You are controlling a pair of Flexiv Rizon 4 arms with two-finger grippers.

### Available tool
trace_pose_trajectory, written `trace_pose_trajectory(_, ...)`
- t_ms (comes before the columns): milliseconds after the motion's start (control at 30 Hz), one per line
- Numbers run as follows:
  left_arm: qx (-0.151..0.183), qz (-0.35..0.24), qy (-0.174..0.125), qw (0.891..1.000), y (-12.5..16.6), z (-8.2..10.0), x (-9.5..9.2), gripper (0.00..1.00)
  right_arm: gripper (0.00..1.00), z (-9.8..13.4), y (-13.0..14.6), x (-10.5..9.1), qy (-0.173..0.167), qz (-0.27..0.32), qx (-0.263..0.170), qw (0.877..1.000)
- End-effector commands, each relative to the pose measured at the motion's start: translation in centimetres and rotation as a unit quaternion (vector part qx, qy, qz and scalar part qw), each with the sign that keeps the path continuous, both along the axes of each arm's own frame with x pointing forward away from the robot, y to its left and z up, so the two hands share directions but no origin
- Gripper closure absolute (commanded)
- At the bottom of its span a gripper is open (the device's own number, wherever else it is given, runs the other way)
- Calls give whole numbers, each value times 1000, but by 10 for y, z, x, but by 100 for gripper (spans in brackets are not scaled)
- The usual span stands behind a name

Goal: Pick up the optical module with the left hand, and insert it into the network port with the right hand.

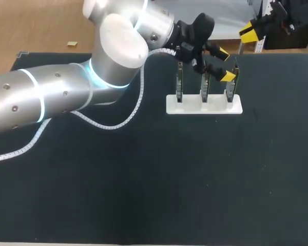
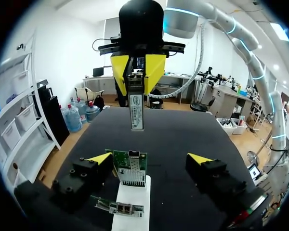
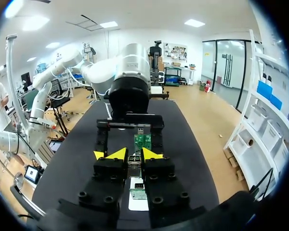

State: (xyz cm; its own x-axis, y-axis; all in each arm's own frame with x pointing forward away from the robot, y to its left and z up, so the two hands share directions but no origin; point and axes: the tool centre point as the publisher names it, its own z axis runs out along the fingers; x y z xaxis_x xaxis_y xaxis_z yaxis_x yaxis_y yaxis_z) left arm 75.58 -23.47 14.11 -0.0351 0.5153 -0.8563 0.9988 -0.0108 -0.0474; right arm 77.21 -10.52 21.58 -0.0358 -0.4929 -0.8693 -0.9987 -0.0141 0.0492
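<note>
My left arm (image 1: 41, 97) comes in from the left of the head view and bends toward the upper middle. There the left gripper (image 1: 225, 64) has its fingers spread wide and released, with a green card (image 2: 130, 168) on the white stand (image 1: 204, 105) between them. The right gripper (image 1: 250, 32) hangs at the upper right, clenched on the optical module (image 2: 136, 108). In the left wrist view the module hangs ahead of the spread fingers, beyond the card and apart from it. Its long axis runs crosswise to the right gripper's fingers, and its free end points down toward the table (image 1: 143, 179).

Robotics lab: black worktable (image 1: 143, 179), shelving (image 2: 14, 131), desks (image 2: 225, 91).
</note>
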Motion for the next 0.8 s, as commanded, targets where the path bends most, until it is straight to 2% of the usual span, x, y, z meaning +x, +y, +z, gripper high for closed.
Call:
trace_pose_trajectory(33,3,-3,0,1000,0,0,1,0,100,0,1,1,0,1,0,1000)
trace_pose_trajectory(800,15,-8,2,1000,0,-3,4,0,100,-1,0,2,1,-4,3,1000)
